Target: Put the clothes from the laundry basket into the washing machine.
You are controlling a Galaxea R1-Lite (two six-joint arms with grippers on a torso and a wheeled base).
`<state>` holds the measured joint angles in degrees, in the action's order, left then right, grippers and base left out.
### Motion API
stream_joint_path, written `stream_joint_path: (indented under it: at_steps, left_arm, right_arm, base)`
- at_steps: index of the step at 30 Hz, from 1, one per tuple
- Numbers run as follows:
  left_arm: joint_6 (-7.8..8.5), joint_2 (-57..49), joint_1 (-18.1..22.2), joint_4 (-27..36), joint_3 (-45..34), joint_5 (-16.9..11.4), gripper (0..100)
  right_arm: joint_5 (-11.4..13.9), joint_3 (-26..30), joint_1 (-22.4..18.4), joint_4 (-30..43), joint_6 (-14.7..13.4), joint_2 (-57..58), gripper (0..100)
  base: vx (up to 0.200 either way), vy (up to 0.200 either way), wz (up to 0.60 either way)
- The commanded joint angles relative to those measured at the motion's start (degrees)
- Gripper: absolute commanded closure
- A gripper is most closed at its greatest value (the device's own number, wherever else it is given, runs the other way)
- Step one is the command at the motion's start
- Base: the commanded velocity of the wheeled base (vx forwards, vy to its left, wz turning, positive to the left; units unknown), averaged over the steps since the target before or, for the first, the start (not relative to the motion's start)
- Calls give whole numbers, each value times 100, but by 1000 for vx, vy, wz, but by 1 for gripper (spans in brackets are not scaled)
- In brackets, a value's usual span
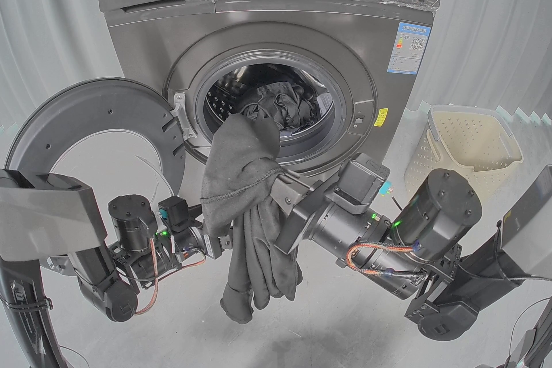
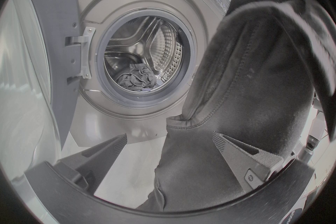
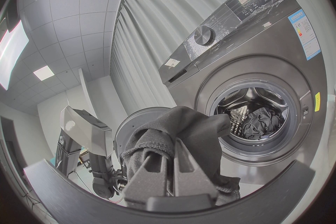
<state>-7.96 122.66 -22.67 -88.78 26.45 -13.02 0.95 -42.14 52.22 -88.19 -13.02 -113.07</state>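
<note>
A dark grey garment [image 1: 241,179] hangs in front of the washing machine's [image 1: 368,41] round opening, its lower part dangling toward the floor. My right gripper [image 3: 170,165] is shut on the garment's upper fold [image 3: 189,126], just below the opening's rim. My left gripper [image 2: 171,139] stands open lower down beside the hanging cloth [image 2: 252,77], which lies behind one finger [image 2: 241,154]; both fingers are bare. Another dark bundle of clothes [image 1: 284,102] lies inside the drum [image 2: 137,77]. The cream laundry basket [image 1: 443,156] stands on the floor to the machine's right.
The machine's round door [image 1: 92,110] is swung fully open to the left, close above my left arm. Grey floor lies in front of the machine. A pale curtain hangs behind it.
</note>
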Motion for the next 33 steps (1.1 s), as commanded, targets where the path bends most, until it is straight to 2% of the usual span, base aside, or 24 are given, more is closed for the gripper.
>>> stream_joint_path:
  at_steps: [1, 7, 15, 21, 33]
  left_arm:
    - [-39, 3, -264, 1, -79, 1, 0]
    - [-48, 12, -554, 1, -246, -25, 0]
    - [31, 30, -756, 1, -685, -52, 0]
    - [128, 408, -756, 1, -483, -43, 0]
    - [137, 636, -897, 1, -184, 10, 0]
  right_arm:
    - [-16, -22, 25, 3, 10, -22, 100]
    - [-262, -171, 16, 30, 19, -31, 100]
    - [-271, -215, -54, 65, 19, -49, 100]
    - [-271, -242, -54, 56, 19, -49, 100]
    - [-271, -233, -46, 47, 28, -31, 100]
  base:
    - [0, 0, 0]
    - [0, 0, 0]
    - [0, 0, 0]
    - [0, 0, 0]
    - [0, 0, 0]
